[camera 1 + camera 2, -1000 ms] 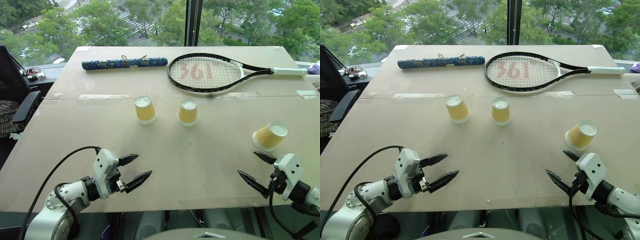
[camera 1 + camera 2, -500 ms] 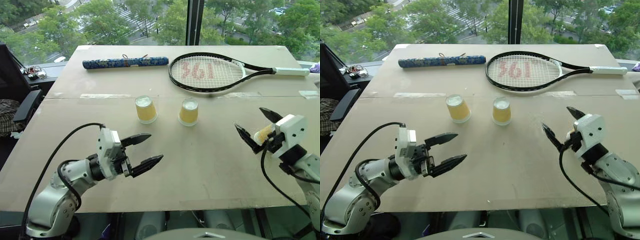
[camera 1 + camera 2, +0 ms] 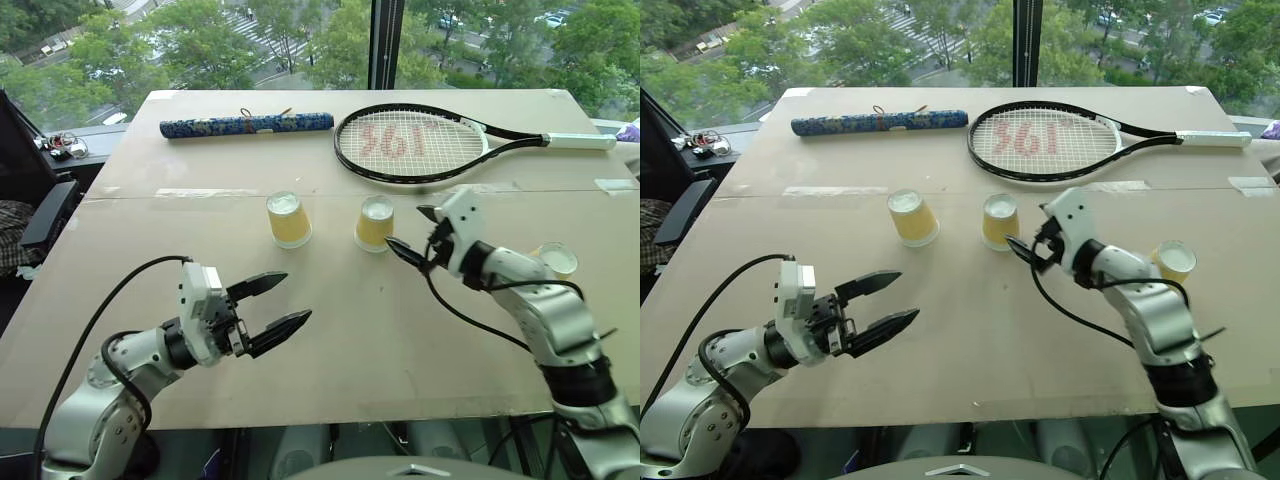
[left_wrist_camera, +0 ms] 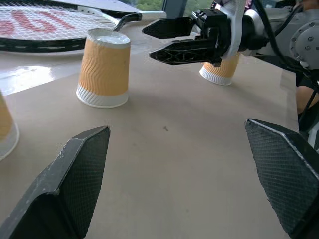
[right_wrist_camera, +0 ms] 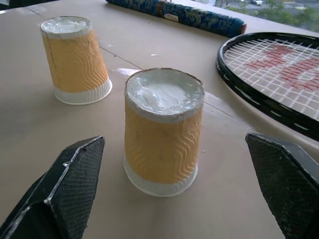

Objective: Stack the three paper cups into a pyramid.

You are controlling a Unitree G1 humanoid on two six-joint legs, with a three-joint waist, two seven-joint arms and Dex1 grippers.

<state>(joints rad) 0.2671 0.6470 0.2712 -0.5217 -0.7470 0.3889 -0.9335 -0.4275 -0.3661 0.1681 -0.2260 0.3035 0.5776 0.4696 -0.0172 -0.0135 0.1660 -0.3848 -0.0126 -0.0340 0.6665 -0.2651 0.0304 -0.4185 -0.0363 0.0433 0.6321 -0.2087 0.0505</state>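
Three paper cups stood upside down on the worktop (image 3: 330,330): a left cup (image 3: 289,219) and a middle cup (image 3: 376,222) side by side with a gap between them near the centre, and a right cup (image 3: 556,259) well apart at the right, partly hidden behind the right arm. None was stacked, so the pyramid was not begun. The right end effector (image 3: 417,232) hung just beside the middle cup on its right, its fingers spread wide and empty, pointing at the cup's wall; in its wrist view the cup (image 5: 162,132) sat squarely between the two fingers. The left end effector (image 3: 277,306) hovered over the near left of the worktop, equally wide open and holding nothing, well short of the cups. The step in hand looked like a grasp of the middle cup, probably to bring it against the left cup as the base. To do it well, the fingers should go to either side of the wall at mid-height and close gently, since thin paper crushes, and the cup should stay upright. Far back lay a tennis racket (image 3: 420,145) and a blue patterned roll (image 3: 247,125), clear of the work.
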